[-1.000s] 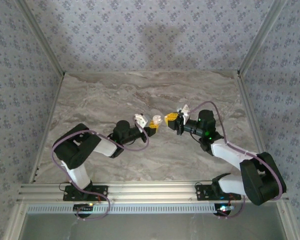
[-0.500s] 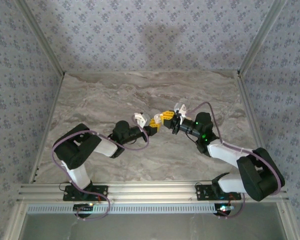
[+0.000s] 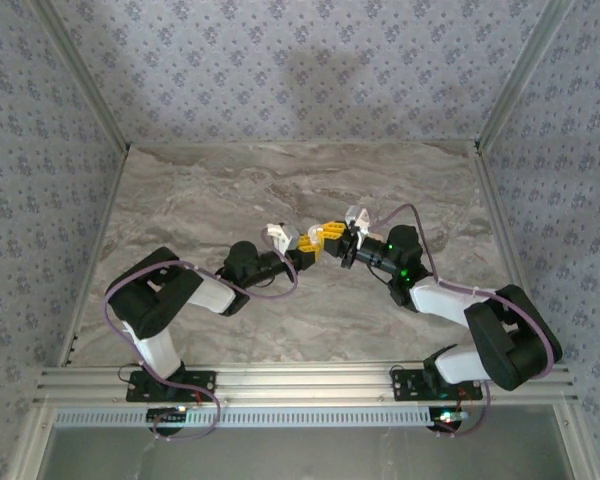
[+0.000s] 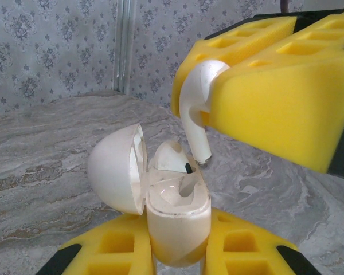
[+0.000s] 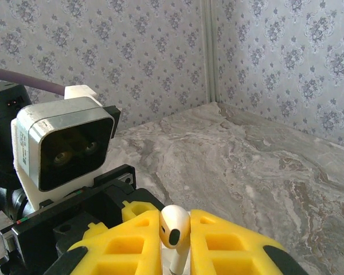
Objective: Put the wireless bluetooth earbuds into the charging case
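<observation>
The right gripper (image 5: pixel 176 252), clamped on an earbud (image 4: pixel 194 109), holds its stem pointing down just upper right of the open charging case (image 4: pixel 178 209) clamped in the left gripper (image 4: pixel 178 256)

You're seeing a glossy white earbud (image 4: pixel 195 109) with a black dot, and a white case (image 4: pixel 175 215). The fingers (image 4: pixel 275 97) are bright yellow, black at the corners. Your counter (image 3: pixel 230 190) is grey-beige veined marble, the walls (image 3: pixel 280 70) have a grey-blue floral print, and the cable (image 5: pixel 28 80) is purple.
</observation>
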You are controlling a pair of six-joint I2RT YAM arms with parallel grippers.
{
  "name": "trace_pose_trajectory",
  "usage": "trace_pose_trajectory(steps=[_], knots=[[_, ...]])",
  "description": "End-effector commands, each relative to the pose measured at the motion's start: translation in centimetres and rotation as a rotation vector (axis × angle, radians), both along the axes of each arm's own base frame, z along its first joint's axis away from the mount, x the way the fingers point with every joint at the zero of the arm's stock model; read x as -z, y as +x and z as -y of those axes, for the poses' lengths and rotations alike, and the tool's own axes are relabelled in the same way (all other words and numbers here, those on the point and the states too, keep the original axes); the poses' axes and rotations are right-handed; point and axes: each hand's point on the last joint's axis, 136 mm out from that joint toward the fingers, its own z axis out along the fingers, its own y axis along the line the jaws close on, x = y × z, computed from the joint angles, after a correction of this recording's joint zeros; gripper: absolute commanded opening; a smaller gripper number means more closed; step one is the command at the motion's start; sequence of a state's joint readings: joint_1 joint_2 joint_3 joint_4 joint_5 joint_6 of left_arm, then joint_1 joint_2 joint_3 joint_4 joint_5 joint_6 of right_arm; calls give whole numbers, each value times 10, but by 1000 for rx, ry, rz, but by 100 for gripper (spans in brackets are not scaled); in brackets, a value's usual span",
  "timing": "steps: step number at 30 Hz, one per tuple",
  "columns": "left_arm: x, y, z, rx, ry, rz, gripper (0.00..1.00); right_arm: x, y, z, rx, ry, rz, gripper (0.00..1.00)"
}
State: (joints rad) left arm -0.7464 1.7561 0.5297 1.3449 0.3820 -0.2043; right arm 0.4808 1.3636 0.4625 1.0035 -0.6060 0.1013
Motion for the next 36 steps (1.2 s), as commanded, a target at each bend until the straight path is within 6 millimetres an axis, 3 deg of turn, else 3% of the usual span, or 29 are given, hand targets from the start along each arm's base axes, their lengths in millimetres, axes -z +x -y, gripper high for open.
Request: trace_pose_trajectory(steps=[1,14,25,36], knots=[[-37,-3,5,27,-86,74,16,-1,-3,-4,-18,6,14,17],[-53,-10,6,47,-116,94,16,19,10,1,89,-61,14,18],[-65,-11,3,34,-129,131,16,39,7,2,124,-135,8,21],[-59,-9,2,23,-112,131,16,25,6,3,123,-120,34,34]])
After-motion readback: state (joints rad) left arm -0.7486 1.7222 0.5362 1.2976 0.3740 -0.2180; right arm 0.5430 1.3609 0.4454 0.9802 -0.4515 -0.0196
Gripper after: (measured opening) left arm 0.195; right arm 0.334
